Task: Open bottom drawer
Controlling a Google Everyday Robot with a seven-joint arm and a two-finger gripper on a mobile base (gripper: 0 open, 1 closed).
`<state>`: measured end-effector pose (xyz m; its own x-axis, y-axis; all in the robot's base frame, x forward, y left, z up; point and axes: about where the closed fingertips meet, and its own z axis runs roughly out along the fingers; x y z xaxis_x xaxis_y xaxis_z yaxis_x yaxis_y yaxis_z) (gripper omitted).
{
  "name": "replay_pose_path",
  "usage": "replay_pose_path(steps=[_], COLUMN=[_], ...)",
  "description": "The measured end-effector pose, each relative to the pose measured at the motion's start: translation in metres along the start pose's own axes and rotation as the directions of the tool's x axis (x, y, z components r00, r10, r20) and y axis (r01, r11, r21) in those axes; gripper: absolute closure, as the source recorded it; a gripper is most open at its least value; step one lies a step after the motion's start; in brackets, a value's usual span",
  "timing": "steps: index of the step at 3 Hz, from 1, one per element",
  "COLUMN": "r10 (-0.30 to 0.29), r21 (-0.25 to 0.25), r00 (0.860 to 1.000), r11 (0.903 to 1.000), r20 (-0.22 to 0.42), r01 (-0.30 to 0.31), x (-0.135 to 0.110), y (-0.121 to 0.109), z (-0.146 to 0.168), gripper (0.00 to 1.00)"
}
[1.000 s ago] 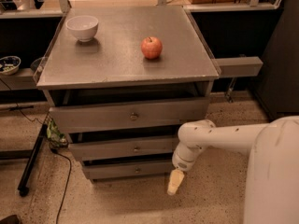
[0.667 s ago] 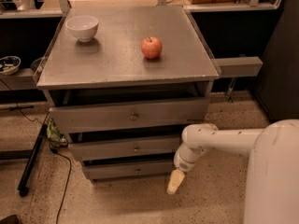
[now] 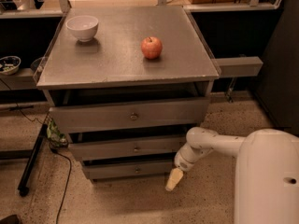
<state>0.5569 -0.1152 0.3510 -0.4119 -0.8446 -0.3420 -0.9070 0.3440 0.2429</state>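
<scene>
The bottom drawer (image 3: 110, 172) sat lowest in the cabinet, toward 6 o'clock in the view, and its front looked no further out than a second earlier, so I judged the pull had not begun. Nearest the camera, the robot's white arm (image 3: 219, 143) reached in from 4 o'clock. Its elbow had drifted only slightly to the right, while the gripper (image 3: 174, 179) hung in almost the same spot, low by the floor, just off the drawer's right end and at about 4 o'clock from the small knob (image 3: 137, 170). It was not on the knob. Whether the jaws were released or clenched could not be told. That small change suggested the arm was settling its approach rather than acting; it would likely need to move toward 10 o'clock to reach the knob. Above, the middle drawer (image 3: 112, 150) and top drawer (image 3: 93, 118) stood as before. Further back on the bench (image 3: 117, 64), the apple (image 3: 152, 47) and, at 10 o'clock from it, the white bowl (image 3: 82, 27) had not moved.
</scene>
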Motion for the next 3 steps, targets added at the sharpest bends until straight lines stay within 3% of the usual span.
replay_pose_path(steps=[2, 3], r10=[0.032, 0.084], r21=[0.007, 0.024], r00=[0.999, 0.995], r11=[0.9995, 0.9961], r20=[-0.005, 0.051], r01=[-0.032, -0.085], x=[0.007, 0.021], y=[-0.007, -0.021], z=[0.019, 0.039], gripper=[0.00, 0.00])
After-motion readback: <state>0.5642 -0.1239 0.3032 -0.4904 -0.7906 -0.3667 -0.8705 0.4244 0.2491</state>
